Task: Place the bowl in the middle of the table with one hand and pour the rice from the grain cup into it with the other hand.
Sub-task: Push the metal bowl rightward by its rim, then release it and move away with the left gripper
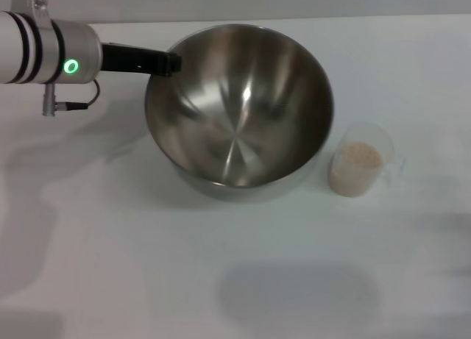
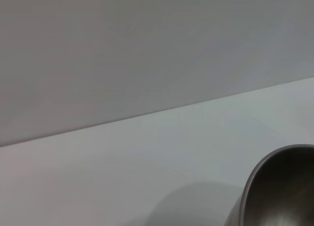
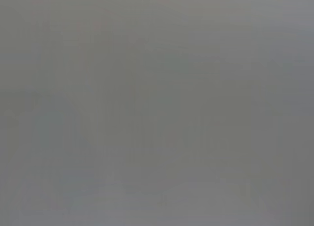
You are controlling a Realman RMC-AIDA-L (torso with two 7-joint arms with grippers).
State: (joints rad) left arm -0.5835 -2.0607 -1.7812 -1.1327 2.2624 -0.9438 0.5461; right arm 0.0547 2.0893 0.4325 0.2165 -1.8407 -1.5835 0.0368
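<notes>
hidden or unclear: your right wrist view is a flat grey blank, and the right gripper shows in no view. your left wrist view catches only a curved slice of the bowl (image 2: 282, 187) cut off at the frame edge, with bare table (image 2: 147, 157) behind it.

left gripper (image 1: 171, 62): dark, reaching in from your left to the bowl's (image 1: 239, 107) far left rim and meeting it there. you cannot tell whether it is clamped on the rim or merely against it.

bowl: wide, deep, brushed steel with curved sides, tilted, seen against the white table (image 1: 110, 243) near its middle.

grain cup (image 1: 359, 161): small, clear plastic, upright, just beside the bowl on your right, holding pale beige rice (image 1: 358, 156).
</notes>
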